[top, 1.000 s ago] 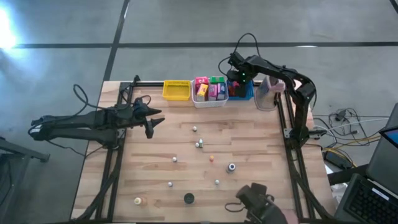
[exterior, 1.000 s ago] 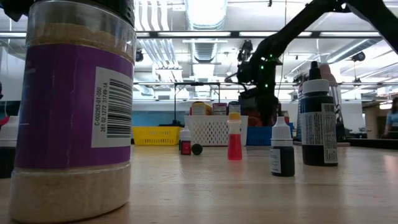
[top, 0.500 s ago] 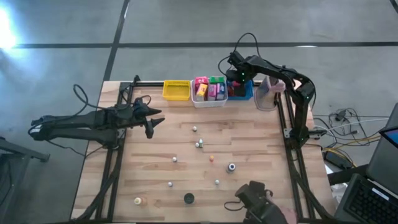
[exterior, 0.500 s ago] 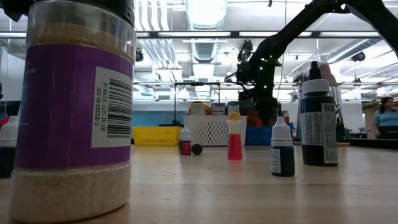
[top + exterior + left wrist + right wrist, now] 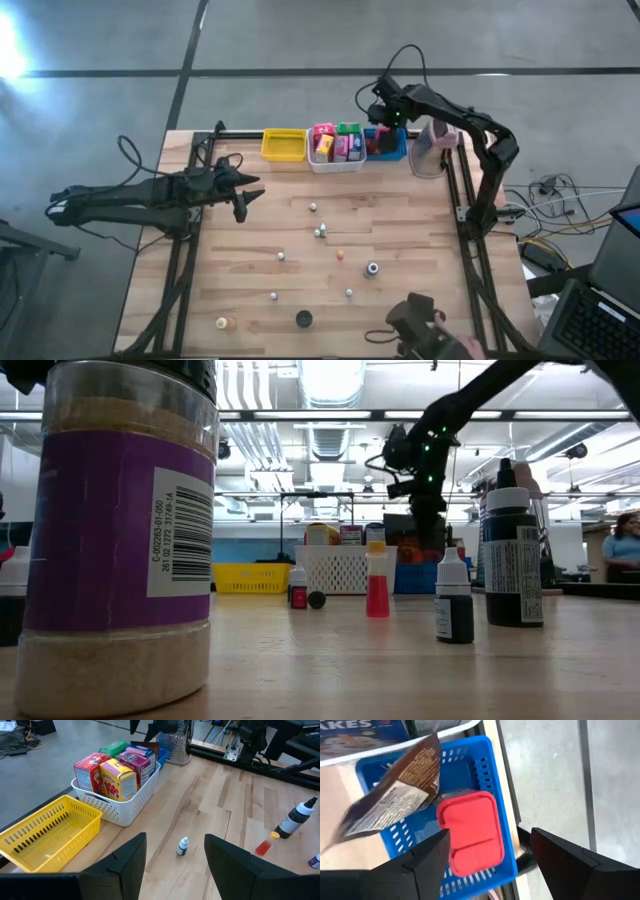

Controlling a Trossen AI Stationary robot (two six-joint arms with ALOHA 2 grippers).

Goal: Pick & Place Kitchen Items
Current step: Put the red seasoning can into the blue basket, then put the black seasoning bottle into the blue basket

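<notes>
My right gripper hangs open above the blue bin at the table's far edge, fingers pointing down, with nothing between them. In that bin lie a red box and a brown packet that leans against the bin's wall. Coloured packets stand in the white bin. Several small bottles stand scattered on the wooden table. My left gripper waits open above the table's left part, with a small bottle on the table beyond its fingers.
An empty yellow bin stands left of the white one. A pink-grey upright device stands right of the blue bin. A big spice jar and a dark dropper bottle stand near the front edge. A person shows in the room behind.
My right gripper has risen straight up from inside the blue bin and now hangs clear above it, with nothing in its fingers. The red box and the brown packet have stayed in the bin.
</notes>
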